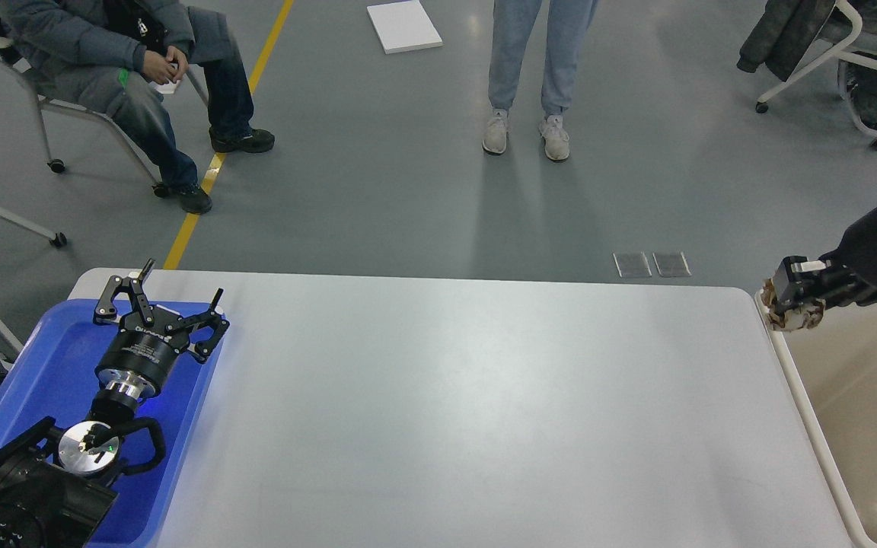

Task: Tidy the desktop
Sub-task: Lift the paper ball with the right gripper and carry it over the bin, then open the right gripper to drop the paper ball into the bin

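Right hand is holding a crumpled brownish scrap, fingers clamped on it, over the bin at the desk's right edge, likely for dropping. Left hand is hovering over the blue tray, fingers apart, holding nothing.

Even, bright overhead lighting. The desktop carries a broad soft sheen across its middle; the grey floor shows pale reflections and a faint shadow below the standing person. Focus is sharp except for slight motion blur on the right hand and its scrap.
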### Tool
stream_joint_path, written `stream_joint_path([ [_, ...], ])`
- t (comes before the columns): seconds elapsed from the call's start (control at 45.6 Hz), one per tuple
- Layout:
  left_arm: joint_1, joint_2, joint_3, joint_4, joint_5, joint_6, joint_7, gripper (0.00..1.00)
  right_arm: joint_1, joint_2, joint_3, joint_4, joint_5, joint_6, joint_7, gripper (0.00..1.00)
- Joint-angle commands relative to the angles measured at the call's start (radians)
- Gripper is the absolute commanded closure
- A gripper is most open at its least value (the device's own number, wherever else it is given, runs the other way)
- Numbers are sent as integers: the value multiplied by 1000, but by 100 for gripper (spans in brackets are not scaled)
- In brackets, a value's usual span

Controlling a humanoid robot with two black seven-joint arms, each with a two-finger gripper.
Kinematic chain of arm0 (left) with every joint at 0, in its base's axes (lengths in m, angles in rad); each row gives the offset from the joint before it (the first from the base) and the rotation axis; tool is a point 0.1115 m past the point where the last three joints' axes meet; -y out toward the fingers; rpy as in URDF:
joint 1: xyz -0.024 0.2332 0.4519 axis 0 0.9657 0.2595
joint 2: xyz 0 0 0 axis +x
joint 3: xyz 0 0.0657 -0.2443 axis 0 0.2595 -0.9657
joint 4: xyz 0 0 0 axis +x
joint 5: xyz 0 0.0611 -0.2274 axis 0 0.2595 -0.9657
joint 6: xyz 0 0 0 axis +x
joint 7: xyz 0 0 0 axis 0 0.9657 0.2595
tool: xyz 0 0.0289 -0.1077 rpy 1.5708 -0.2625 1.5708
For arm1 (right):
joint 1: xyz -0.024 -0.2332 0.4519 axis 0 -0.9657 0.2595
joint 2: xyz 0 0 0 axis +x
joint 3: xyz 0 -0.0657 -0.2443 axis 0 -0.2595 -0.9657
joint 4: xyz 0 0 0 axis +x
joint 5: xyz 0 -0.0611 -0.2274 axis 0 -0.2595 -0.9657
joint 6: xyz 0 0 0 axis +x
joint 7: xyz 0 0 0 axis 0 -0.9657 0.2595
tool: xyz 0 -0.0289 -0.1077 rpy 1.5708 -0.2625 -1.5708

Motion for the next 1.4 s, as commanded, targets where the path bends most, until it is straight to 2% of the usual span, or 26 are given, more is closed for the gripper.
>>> stream_joint_path([
  [0.0,0,0,1,0,1,0,0,0,212,-28,-51,93,-1,91,-1,100],
  [0.263,0,0,0,0,-1,0,0,0,295,-31,-49,108,-1,91,-3,100],
  [0.636,0,0,1,0,-1,0,0,0,218,-24,-46,76,-4,91,-6,100],
  [0.966,0,0,0,0,1,0,0,0,-53,-37,-26,-309,15,91,1,100],
  [1.097,0,0,0,0,-1,0,0,0,-242,-69,38,-442,68,86,1,100],
  [1.383,0,0,0,0,-1,0,0,0,-457,-88,70,-593,196,-84,-6,100],
])
